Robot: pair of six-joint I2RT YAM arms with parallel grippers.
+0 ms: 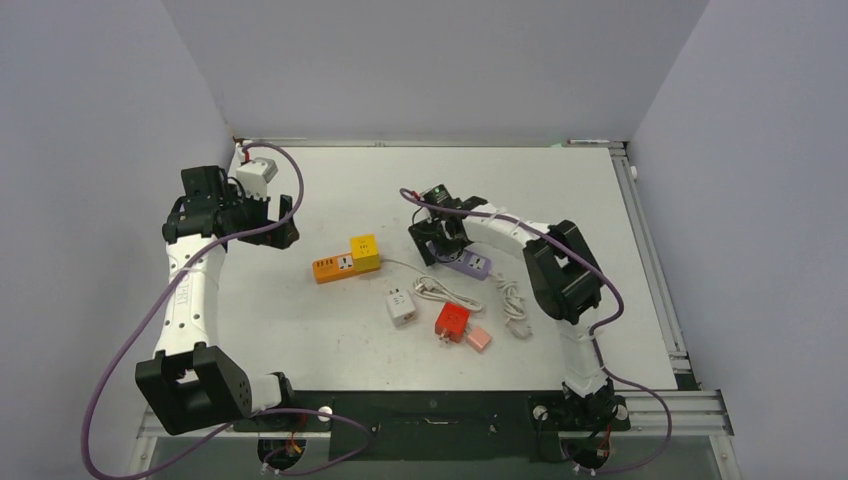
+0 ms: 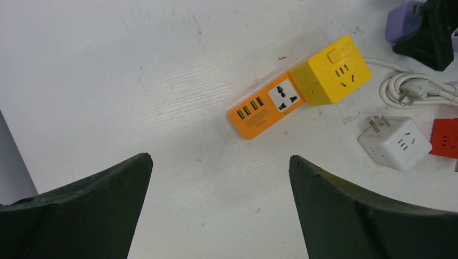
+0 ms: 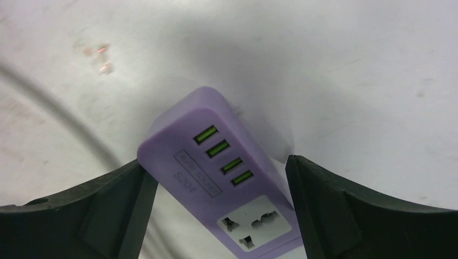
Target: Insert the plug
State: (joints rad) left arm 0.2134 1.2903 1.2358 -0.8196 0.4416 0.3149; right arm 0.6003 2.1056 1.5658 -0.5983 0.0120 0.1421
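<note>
A purple power strip (image 3: 178,140) with several green USB ports and two sockets lies flat on the table, right of centre (image 1: 470,265). My right gripper (image 3: 215,162) is open and straddles its USB end; the left finger looks close to its corner and the right finger stands apart. A white corded plug (image 2: 406,95) lies on its bundled cable near the middle (image 1: 428,289). My left gripper (image 2: 220,158) hangs open over bare table at the far left (image 1: 285,222), holding nothing.
An orange power strip (image 2: 262,110) joined to a yellow cube socket (image 2: 332,70) lies mid-table. A white cube adapter (image 1: 401,305), a red cube (image 1: 452,322) and a pink block (image 1: 479,338) sit nearer the front. A white cable coil (image 1: 515,305) lies right of them.
</note>
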